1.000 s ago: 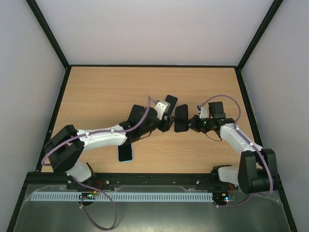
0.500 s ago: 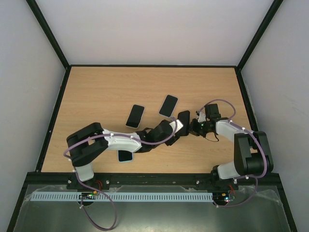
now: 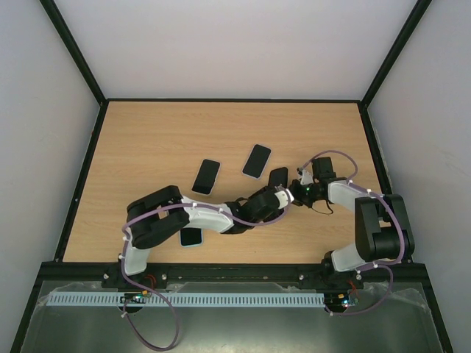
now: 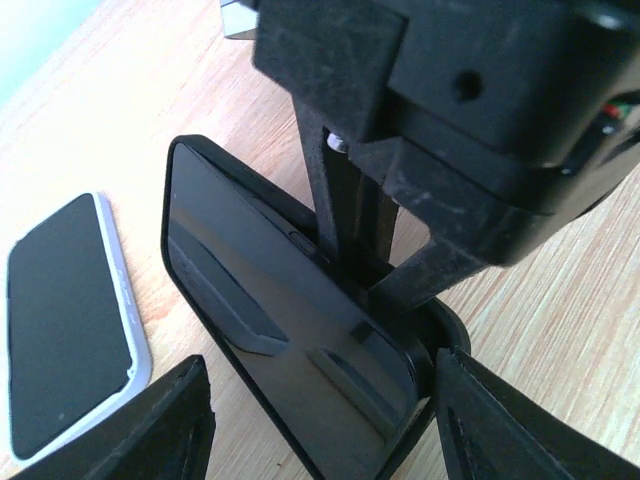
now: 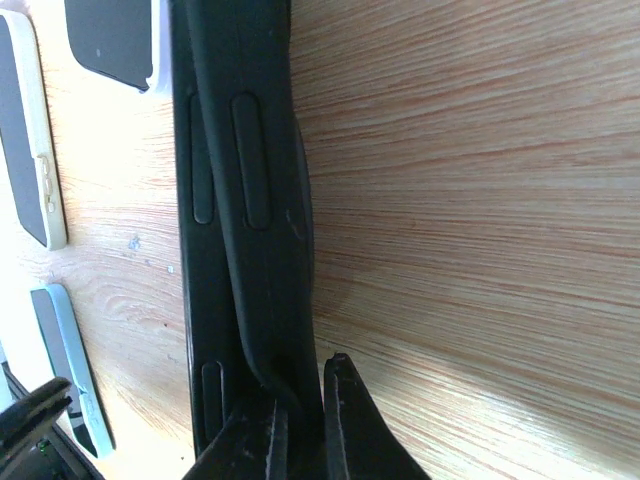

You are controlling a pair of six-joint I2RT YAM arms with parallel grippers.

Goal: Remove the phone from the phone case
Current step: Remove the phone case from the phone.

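The black phone in its black case [image 3: 278, 177] stands on edge on the wooden table, between both grippers. In the left wrist view its glossy screen [image 4: 270, 310] faces me. My left gripper [image 4: 320, 405] is open, one finger on each side of the phone's near end, not touching it. My right gripper [image 5: 300, 425] is shut on the case's rim [image 5: 262, 180], which looks bent slightly away from the phone's edge [image 5: 200, 160]. From above, the left gripper [image 3: 275, 197] and the right gripper [image 3: 293, 193] meet at the phone.
Two dark phones [image 3: 207, 176] [image 3: 256, 160] lie flat behind the grippers. A light blue phone [image 3: 191, 237] lies near the front edge under the left arm. A white-cased phone [image 4: 70, 320] lies just left of the held phone.
The left arm has folded back and its gripper has slid down and right to the phone's near end. The right arm has come down, still holding the case.
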